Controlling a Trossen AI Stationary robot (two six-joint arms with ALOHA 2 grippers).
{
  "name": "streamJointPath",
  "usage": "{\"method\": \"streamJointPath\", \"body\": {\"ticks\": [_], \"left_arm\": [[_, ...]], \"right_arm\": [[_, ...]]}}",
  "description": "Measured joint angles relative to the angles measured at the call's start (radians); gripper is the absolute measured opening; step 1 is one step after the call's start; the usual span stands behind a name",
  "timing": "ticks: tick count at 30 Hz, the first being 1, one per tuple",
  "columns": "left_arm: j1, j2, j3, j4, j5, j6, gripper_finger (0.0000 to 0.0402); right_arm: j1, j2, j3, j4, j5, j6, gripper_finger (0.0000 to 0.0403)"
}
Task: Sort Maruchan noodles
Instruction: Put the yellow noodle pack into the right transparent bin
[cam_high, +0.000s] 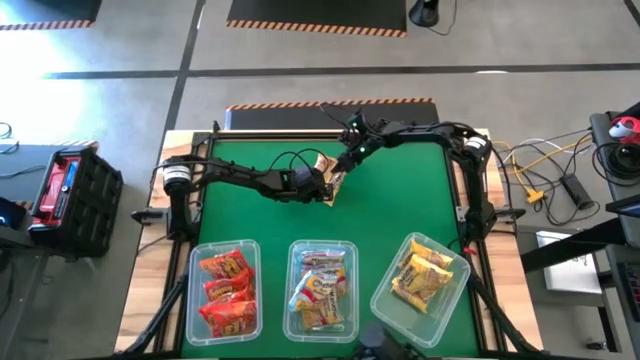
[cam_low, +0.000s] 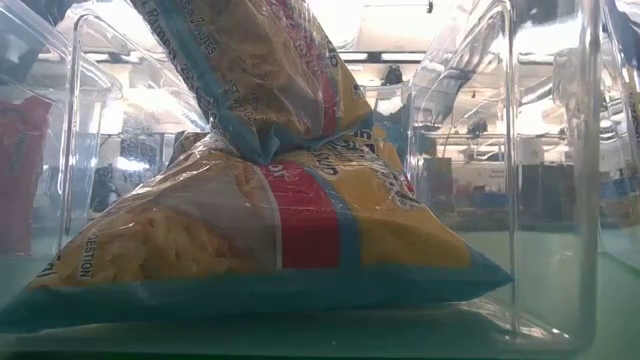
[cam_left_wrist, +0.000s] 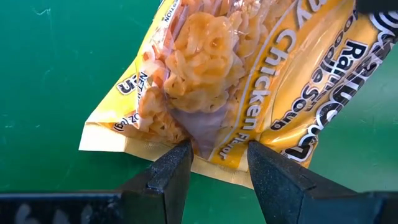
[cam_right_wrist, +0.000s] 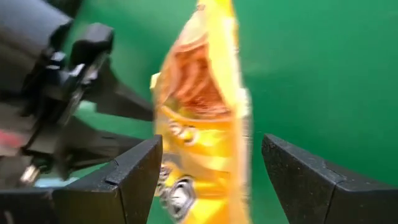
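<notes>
Left gripper (cam_left_wrist: 214, 163) is clamped on the bottom seam of a yellow chicken-flavour noodle packet (cam_left_wrist: 236, 81), holding it above the green table (cam_high: 400, 210) just past centre, toward twelve o'clock. Right gripper (cam_right_wrist: 211, 177) sits right there too, coming in from about one o'clock, its jaws spread wide on either side of the same packet's edge and not touching it. Down along the six o'clock edge stand three clear tubs: the left tub (cam_high: 190, 290) at seven o'clock holds red-orange packets (cam_high: 226, 292), the middle tub (cam_high: 352, 290) at six holds yellow-pink packets (cam_high: 320, 290), and the right tub (cam_high: 455, 290) at five holds yellow packets (cam_high: 420, 275).
</notes>
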Motion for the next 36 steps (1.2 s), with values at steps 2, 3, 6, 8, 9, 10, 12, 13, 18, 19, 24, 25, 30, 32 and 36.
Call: {"method": "streamJointPath", "body": {"ticks": [2,3,6,8,9,10,12,13,18,19,24,25,30,32,36], "left_arm": [[0.000,0.000,0.000,0.000,0.000,0.000,0.0146],[0.000,0.000,0.000,0.000,0.000,0.000,0.0146],[0.000,0.000,0.000,0.000,0.000,0.000,0.0146],[0.000,0.000,0.000,0.000,0.000,0.000,0.0146],[0.000,0.000,0.000,0.000,0.000,0.000,0.0146],[0.000,0.000,0.000,0.000,0.000,0.000,0.0146],[0.000,0.000,0.000,0.000,0.000,0.000,0.0146],[0.000,0.000,0.000,0.000,0.000,-0.001,0.0146],[0.000,0.000,0.000,0.000,0.000,-0.001,0.0146],[0.000,0.000,0.000,0.001,0.000,-0.001,0.0146],[-0.003,-0.011,-0.002,0.003,0.000,-0.001,0.0146],[-0.004,-0.016,-0.002,0.005,0.000,0.001,0.0146],[-0.009,-0.048,-0.006,-0.014,0.005,0.022,0.0146],[-0.012,-0.060,-0.007,-0.022,0.007,0.025,0.0147],[-0.017,-0.086,-0.006,-0.018,0.011,0.023,0.0147]], "right_arm": [[0.003,0.010,0.000,0.000,-0.046,0.007,0.0264],[0.006,0.014,0.000,-0.001,-0.066,0.007,0.0263],[0.018,0.028,0.000,0.001,-0.118,0.007,0.0259],[0.032,0.039,0.000,0.008,-0.122,0.006,0.0255],[0.040,0.044,0.000,0.006,-0.122,0.006,0.0253],[0.047,0.052,0.000,0.009,-0.122,0.006,0.0250],[0.059,0.057,0.000,0.017,-0.117,0.005,0.0243],[0.063,0.057,0.000,0.018,-0.118,0.004,0.0238],[0.075,0.056,0.000,0.029,-0.120,-0.003,0.0217],[0.075,0.056,0.000,0.029,-0.120,-0.003,0.0212],[0.074,0.056,0.000,0.030,-0.106,-0.004,0.0183],[0.074,0.056,0.000,0.030,-0.106,-0.004,0.0176],[0.074,0.056,0.000,0.031,-0.107,-0.015,0.0134],[0.074,0.055,0.000,0.032,-0.111,-0.019,0.0117],[0.074,0.055,0.000,0.032,-0.111,-0.020,0.0108]]}}
